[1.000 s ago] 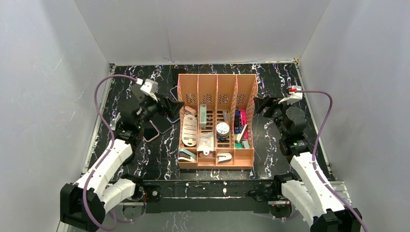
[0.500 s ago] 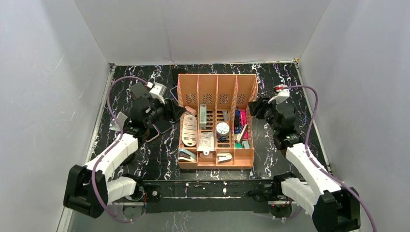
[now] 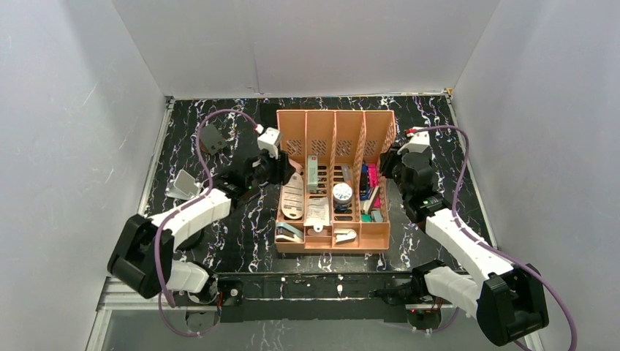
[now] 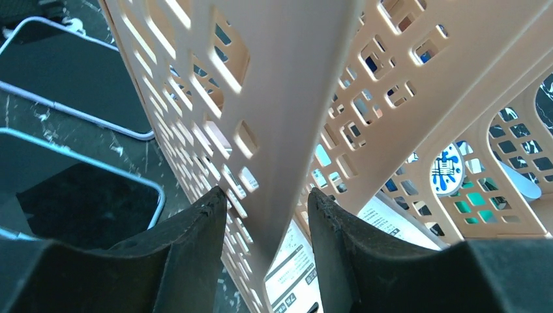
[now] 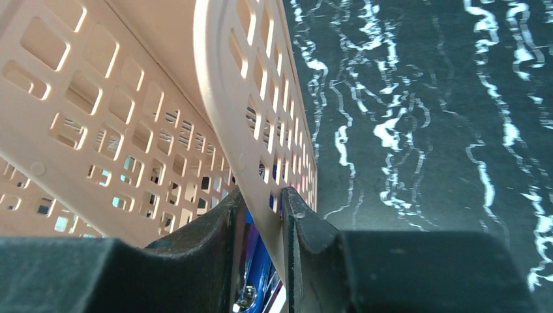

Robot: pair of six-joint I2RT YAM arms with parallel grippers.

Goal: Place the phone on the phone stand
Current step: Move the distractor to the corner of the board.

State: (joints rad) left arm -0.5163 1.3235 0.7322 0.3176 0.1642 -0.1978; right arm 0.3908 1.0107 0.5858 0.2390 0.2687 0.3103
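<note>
Broadly, the black marbled table [image 3: 439, 146] fills the floor of the white-walled cell; near its middle stands a peach desk organizer [image 3: 336, 124] with perforated walls and four bays, its tall back on the far side. From the near edge the left arm [image 3: 190, 212] reaches in to the organizer's left wall and the right arm [image 3: 460, 245] to its right wall.

The left gripper [image 4: 264, 202] is part open astride the organizer's left wall, one finger to each face; the right gripper [image 5: 262, 199] likewise straddles the right wall, its black fingers [image 5: 300, 222] not yet tight against the thin plastic.

A phone [image 4: 78, 189] lies flat and screen-up on the table just beside the organizer's left wall, outside it; a second phone [image 4: 65, 75] lies next to it, also flat. Both are hidden under the left arm in the top view. The phone stand [image 3: 183, 184], a small silver angled piece, sits well to the left of the organizer, with neither phone on it; a dark grey object [image 3: 212, 137] rests farther back on the left.

Smallest are the organizer's contents: papers and cards [image 3: 314, 212] in the left bays, a round white-topped item [image 3: 341, 192] in the middle, blue and pink pieces [image 3: 369, 179] on the right.
</note>
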